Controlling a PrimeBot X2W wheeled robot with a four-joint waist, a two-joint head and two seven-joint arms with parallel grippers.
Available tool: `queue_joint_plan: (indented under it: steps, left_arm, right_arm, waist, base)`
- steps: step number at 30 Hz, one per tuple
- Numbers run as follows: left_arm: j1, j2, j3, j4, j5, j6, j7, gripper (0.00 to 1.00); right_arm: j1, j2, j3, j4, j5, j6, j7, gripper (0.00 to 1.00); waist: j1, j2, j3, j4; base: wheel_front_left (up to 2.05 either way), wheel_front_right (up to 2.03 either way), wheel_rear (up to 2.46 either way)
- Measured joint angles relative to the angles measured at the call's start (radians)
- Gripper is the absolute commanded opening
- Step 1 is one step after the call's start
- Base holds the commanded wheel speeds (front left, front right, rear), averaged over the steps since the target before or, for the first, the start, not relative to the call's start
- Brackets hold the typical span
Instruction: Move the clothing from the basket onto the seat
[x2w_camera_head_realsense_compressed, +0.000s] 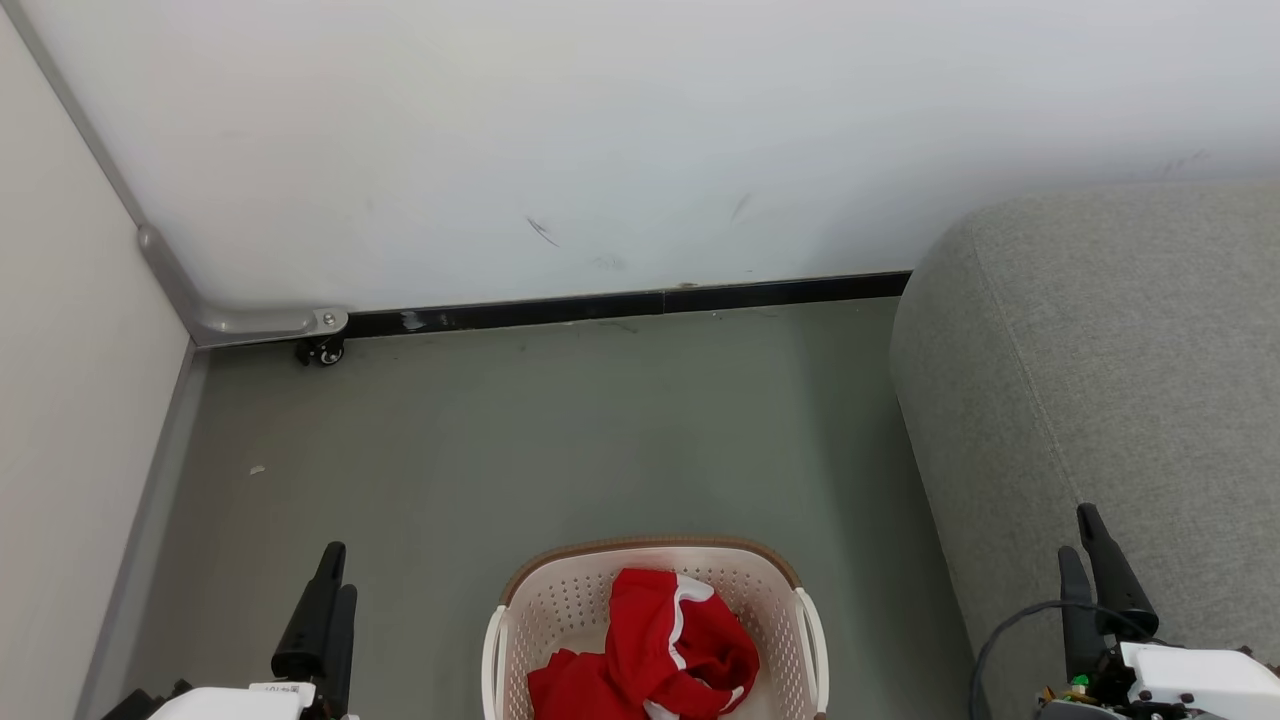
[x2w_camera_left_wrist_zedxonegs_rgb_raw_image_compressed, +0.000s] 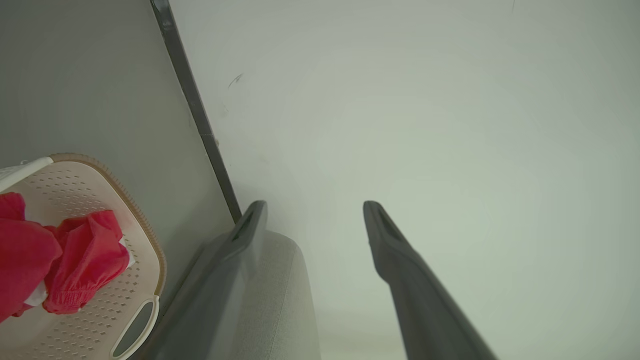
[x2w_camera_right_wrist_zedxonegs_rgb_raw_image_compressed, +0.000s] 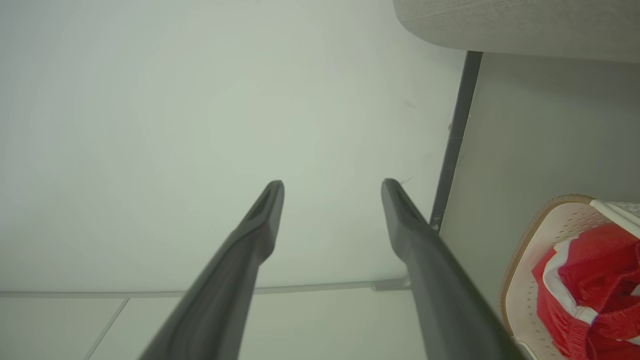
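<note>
The laundry basket (x2w_camera_head_realsense_compressed: 650, 546) sits on the grey floor (x2w_camera_head_realsense_compressed: 560, 430) at the bottom centre of the head view. The red clothing (x2w_camera_head_realsense_compressed: 645, 650) is bunched inside it, with white trim showing. The light grey sofa seat (x2w_camera_head_realsense_compressed: 1100, 360) stands near the basket's right side, reaching back to the white wall (x2w_camera_head_realsense_compressed: 600, 130). The left tool (x2w_camera_left_wrist_zedxonegs_rgb_raw_image_compressed: 314, 206) hangs to the left of the basket, its two dark fingers spread wide with nothing between them. The right tool (x2w_camera_right_wrist_zedxonegs_rgb_raw_image_compressed: 332, 184) shows against the seat's near part in the head view, its fingers likewise wide apart and empty. Both tools point toward the wall.
</note>
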Motion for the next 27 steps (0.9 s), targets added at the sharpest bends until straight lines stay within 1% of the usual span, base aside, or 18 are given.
queue_joint_plan:
  steps: [6,13,20,23,27]
  left_arm:
    - [0.0,0.001,-0.022,-0.011,0.036,0.0,-0.02,1.0]
    - [0.0,0.004,-0.042,-0.029,0.088,0.0,-0.048,1.0]
    - [-0.001,0.005,-0.057,-0.048,0.168,0.0,-0.072,1.0]
    - [-0.004,0.006,-0.059,-0.06,0.213,0.003,-0.087,1.0]
    - [-0.004,0.006,-0.063,-0.071,0.267,0.006,-0.098,1.0]
  right_arm:
    - [0.0,0.0,0.007,-0.006,-0.054,0.0,-0.018,1.0]
    - [0.0,0.0,0.01,-0.02,-0.133,0.0,-0.046,1.0]
    - [0.0,0.0,0.017,-0.044,-0.251,0.0,-0.069,1.0]
    - [0.0,0.0,0.024,-0.055,-0.303,0.0,-0.08,1.0]
    - [0.001,0.0,0.025,-0.069,-0.373,0.0,-0.094,1.0]
  waist:
    - [0.0013,0.0,-0.002,0.0]
    - [0.0078,0.0001,-0.005,0.0]
    - [0.0141,0.0,-0.011,0.0]
    - [0.016,0.0,-0.013,0.001]
    - [0.0172,0.0,-0.016,0.001]
  base:
    - [0.0,0.0,0.0]
    - [0.0,0.0,0.0]
    - [0.0,0.0,0.0]
    - [0.0,0.0,0.0]
    - [0.0,0.0,0.0]
